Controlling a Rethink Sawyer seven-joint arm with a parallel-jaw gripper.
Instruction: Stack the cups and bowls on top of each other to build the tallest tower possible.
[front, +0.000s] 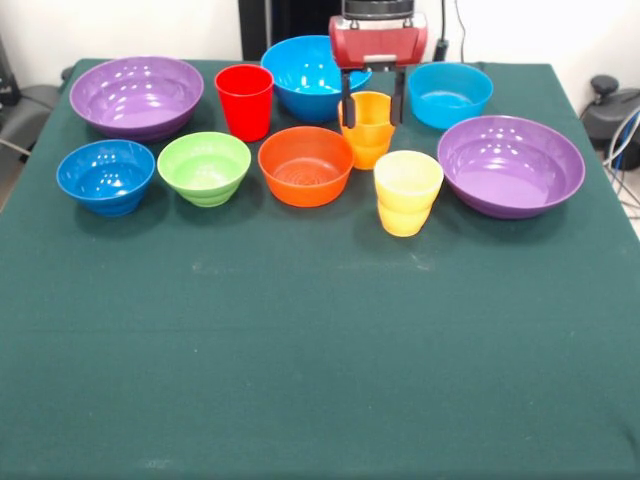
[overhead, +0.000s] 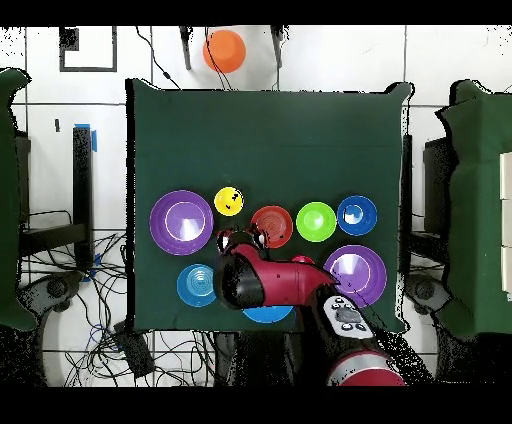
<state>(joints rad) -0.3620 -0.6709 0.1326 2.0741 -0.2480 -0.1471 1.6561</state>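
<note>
Right now the gripper (front: 372, 103) hangs over the orange cup (front: 368, 132), with 1 dark finger (front: 348, 103) on each side of its rim. The fingers are spread apart, and I cannot tell if they touch the cup.

No tower is built; every piece sits alone on the green table (front: 320, 350). The red cup (front: 244, 100) stands upright at the back. The yellow cup (front: 406, 192) stands in front of the orange cup, a bit to the side. The orange bowl (front: 305, 165) sits just beside both. The green bowl (front: 204, 167) and dark blue bowl (front: 106, 176) are in the same row. 2 wide purple bowls (front: 137, 96) (front: 511, 165) sit at the ends. The big blue bowl (front: 310, 76) and cyan bowl (front: 449, 94) are behind the arm (overhead: 285, 285).
</note>
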